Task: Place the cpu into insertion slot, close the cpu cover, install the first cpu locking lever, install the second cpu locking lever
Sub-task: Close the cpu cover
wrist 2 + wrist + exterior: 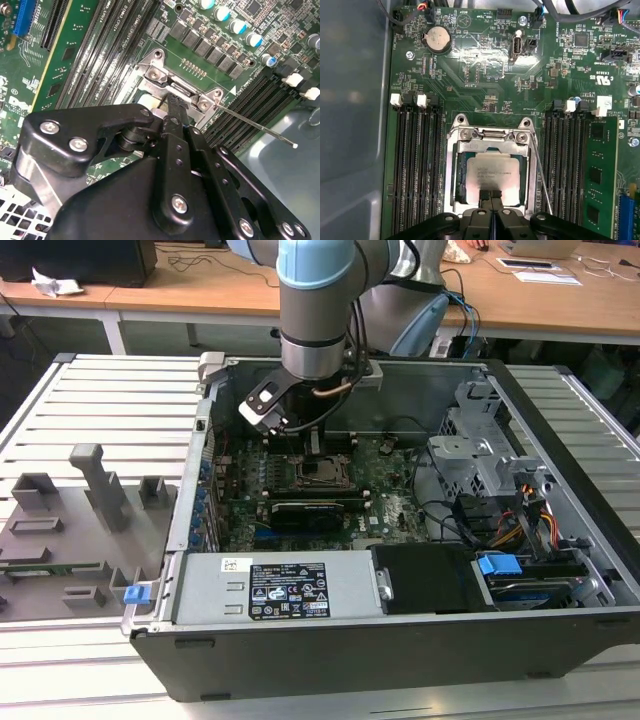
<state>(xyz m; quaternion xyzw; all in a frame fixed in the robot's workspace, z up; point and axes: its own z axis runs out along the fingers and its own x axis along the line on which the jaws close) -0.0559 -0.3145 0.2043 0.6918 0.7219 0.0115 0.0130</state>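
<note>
In the first wrist view the cpu (492, 170), pale and square, lies in the insertion slot (451, 150). The silvery cpu cover (461, 172) frames it and looks laid down flat. My gripper (491, 196) is shut, with its fingertips together at the edge of the cpu's face and nothing visible between them. A thin wire locking lever (541, 172) runs along one side of the socket. In the second wrist view this lever (255, 125) sticks out free past the socket's hinge end (175, 87), beyond my gripper (172, 105). In the exterior view my gripper (314, 445) hangs just above the socket (322, 476).
Black memory slots (417, 165) flank the socket on both sides, and a green memory module (600, 170) stands in one. A black card (305, 512) lies in front of the socket. The case holds a power supply (275, 590), drive cages (490, 455) and cables (530, 520).
</note>
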